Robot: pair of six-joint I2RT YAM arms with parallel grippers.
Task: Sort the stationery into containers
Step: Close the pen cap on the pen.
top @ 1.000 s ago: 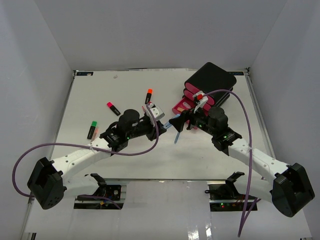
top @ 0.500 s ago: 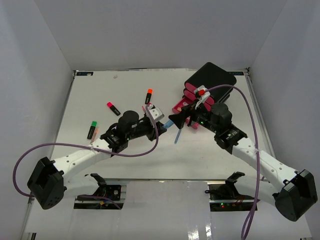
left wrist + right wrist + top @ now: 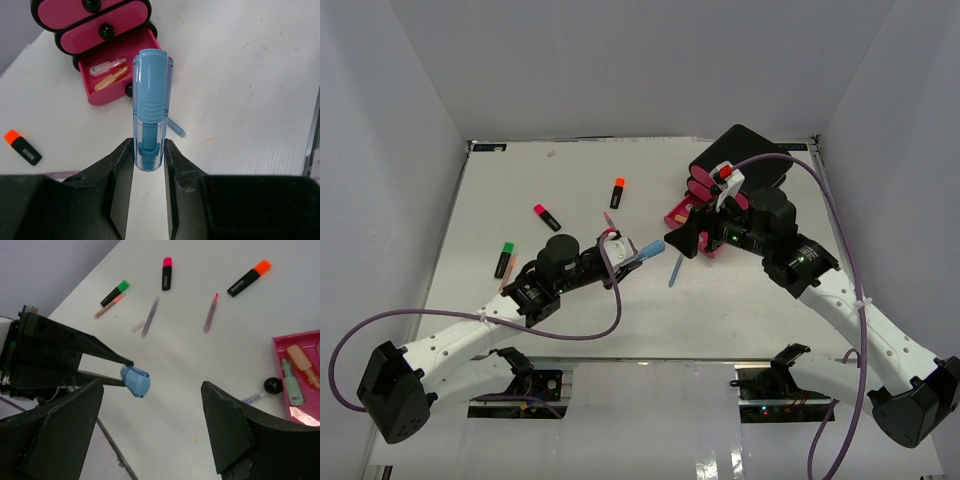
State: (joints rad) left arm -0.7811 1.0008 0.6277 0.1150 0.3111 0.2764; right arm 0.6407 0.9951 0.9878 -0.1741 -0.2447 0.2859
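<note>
Left pincer (image 3: pixel 149 150) tight on a blue pen (image 3: pixel 150 100), right pincer (image 3: pixel 152 390) agape just opposite, both arms outstretched inward.

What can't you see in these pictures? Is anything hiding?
- Left wrist view: the shut drawers hide whatever is inside them, and the picture's top edge cuts off the upper one.
- Left wrist view: the held blue pen in the left gripper covers part of the thin blue pen lying behind it.
- Right wrist view: the open drawer runs off the right edge.
</note>
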